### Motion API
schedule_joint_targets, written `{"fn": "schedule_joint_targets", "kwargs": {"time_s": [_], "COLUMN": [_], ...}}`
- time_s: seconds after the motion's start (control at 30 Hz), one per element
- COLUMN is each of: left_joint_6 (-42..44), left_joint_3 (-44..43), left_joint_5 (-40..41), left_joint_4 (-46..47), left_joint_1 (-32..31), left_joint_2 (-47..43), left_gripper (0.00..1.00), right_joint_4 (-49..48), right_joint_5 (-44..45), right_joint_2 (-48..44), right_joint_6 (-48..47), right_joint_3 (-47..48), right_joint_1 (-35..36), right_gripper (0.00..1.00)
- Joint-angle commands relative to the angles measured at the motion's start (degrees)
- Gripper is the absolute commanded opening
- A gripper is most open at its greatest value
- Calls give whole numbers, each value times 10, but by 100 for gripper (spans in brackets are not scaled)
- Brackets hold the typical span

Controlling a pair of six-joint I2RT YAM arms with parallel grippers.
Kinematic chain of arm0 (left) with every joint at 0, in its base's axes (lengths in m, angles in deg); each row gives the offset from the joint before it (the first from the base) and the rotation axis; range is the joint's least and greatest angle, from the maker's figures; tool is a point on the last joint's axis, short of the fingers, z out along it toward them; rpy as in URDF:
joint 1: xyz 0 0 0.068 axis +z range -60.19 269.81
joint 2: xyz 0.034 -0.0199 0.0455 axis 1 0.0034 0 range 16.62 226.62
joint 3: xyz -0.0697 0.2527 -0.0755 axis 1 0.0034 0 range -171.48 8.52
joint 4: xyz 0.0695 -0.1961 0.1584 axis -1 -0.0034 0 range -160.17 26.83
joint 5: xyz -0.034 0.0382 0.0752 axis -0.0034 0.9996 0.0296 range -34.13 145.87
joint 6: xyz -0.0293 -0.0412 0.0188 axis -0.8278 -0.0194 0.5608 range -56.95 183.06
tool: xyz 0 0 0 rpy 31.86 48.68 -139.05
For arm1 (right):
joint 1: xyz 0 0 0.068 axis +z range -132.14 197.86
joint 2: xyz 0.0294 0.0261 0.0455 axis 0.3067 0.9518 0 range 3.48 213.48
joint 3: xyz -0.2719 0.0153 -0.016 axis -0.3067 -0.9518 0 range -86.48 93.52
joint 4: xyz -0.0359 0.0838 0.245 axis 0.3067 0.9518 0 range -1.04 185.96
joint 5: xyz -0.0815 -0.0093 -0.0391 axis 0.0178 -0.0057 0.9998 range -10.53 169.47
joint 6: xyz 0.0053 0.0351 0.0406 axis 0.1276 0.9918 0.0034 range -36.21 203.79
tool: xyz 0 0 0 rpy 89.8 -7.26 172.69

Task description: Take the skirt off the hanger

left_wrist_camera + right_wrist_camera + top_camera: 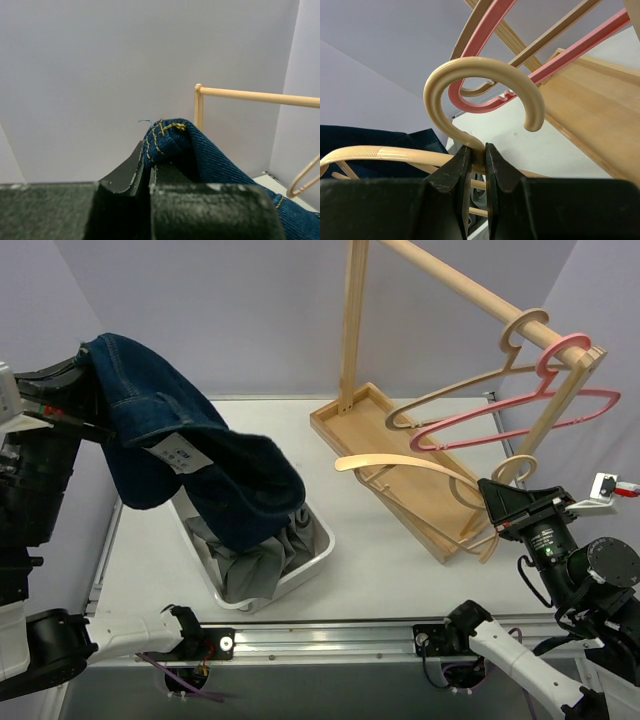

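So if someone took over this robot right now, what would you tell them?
Left gripper: shut on the denim skirt, held high, its lower end over the white bin.
Right gripper: shut on the neck of the beige hanger, beside the wooden rack.
Done: the skirt is off the hanger.
Left: probably lower the skirt into the bin and set the hanger down.

Three hangers: one beige hanger (400,458), a second beige hanger (460,390) and one pink hanger (500,404). One denim skirt (200,440). One white bin (312,562) with grey cloth (245,565) in it, pieces uncountable. One wooden rack (352,320) on one worktop (380,550).
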Motion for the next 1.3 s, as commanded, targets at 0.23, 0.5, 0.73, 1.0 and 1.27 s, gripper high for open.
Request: {"fn": "schedule_joint_targets", "kwargs": {"time_s": [0.23, 0.5, 0.73, 1.0, 1.27], "left_joint_6": [-212, -337, -483, -699, -737], "left_joint_3": [298, 377, 456, 696, 719], "left_joint_5": [34, -61, -247, -358, -299], "left_joint_4": [4, -104, -161, -105, -165], "left_joint_1": [2, 127, 324, 334, 330], "left_joint_2": [-94, -26, 29, 15, 4], "left_gripper": [2, 2, 2, 2, 3], "right_joint_4": [8, 44, 51, 21, 21], "right_joint_5": [23, 20, -2, -46, -77], "right_joint_2": [-31, -51, -35, -12, 10], "right_joint_6": [6, 18, 11, 6, -14], "right_joint_3": [15, 28, 41, -9, -31], "right_joint_1": [6, 7, 7, 7, 7], "right_gripper": [0, 0, 0, 0, 0]}}
